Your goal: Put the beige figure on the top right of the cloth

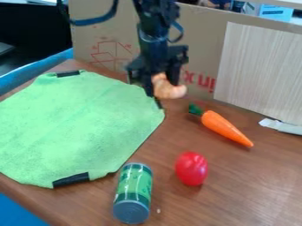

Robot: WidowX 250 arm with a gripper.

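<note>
The black gripper (pixel 162 88) hangs over the far right side of the cloth (pixel 73 126), its fingers (pixel 147 85) closed around the beige figure (pixel 168 89). The figure's rounded, paler end sticks out to the right and near side; the rest is partly covered by the fingers, so its full shape is hard to make out. It is by the cloth's far right corner, though whether it touches anything below cannot be told. The arm (pixel 154 37) is cut off by the top edge, with a dark cable (pixel 94 20) looping out to its left.

The green cloth lies over the left of the bench (pixel 236 194), its left side cut off by the view. Black strips show on its far edge (pixel 68 73) and near edge (pixel 70 179); another dark strip (pixel 158 103), at the right corner, is partly hidden by the gripper.

Right of the cloth, an orange carrot (pixel 226 128) points its green top to the far left. Nearer are a red, rounded piece (pixel 191 168) and, just beside the cloth's near right edge, a green can (pixel 134 190), grey end toward the near side. A whitish strip (pixel 282 126) runs off at the right. Cardboard (pixel 200 48) and a pale wood-grained panel (pixel 259 70) stand behind; the things beyond them are too blurred to name.
</note>
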